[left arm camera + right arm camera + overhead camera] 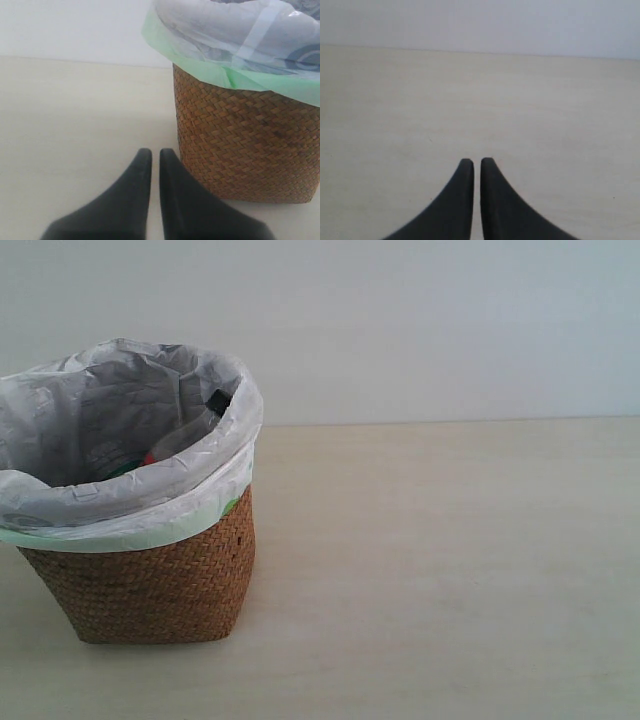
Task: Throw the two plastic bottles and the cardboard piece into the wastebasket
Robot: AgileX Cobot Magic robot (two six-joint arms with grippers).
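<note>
The brown wicker wastebasket (pixel 150 585) stands at the left of the exterior view, lined with a white plastic bag. Inside it leans the slim clear bottle (pixel 185 435) with a black cap. A bit of green and red shows low beside it; I cannot tell which thing it belongs to. The cardboard piece is hidden. Neither arm shows in the exterior view. My left gripper (pixel 155 153) is shut and empty, held back from the wastebasket (pixel 245 145). My right gripper (pixel 476 162) is shut and empty over bare table.
The light wooden table (pixel 450 570) stretches to the right of the basket, with a plain pale wall behind it.
</note>
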